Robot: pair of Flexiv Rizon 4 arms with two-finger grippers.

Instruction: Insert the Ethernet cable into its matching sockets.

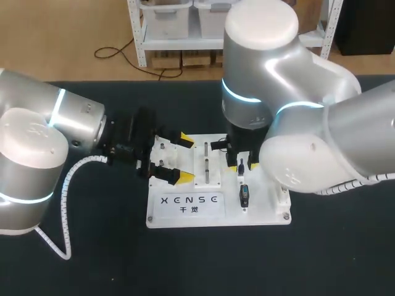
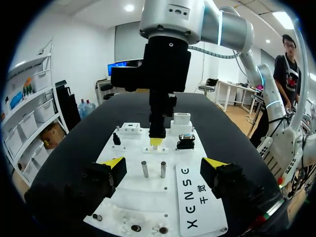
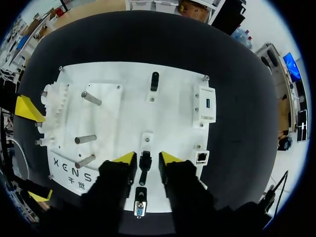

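Step in hand, by your log's reckoning: pick-up, not yet insertion. Your right pincer (image 3: 146,159) hangs over the white board (image 3: 123,113), fingers narrowly parted around a small black plug (image 3: 144,163), with a gap on each side, so nothing is gripped. The Ethernet socket (image 3: 202,157) sits just beside that pincer, past its outer finger. Your left pincer (image 2: 164,165) is spread wide and empty over the board's edge, facing the right one. Next move calls for a square close on the plug, a lift, then a short sideways carry with the latch aligned. Unclear: whether this plug is the Ethernet one. No cable run shows, and a metal-faced connector (image 3: 139,208) lies in plain view in front of the right pincer.
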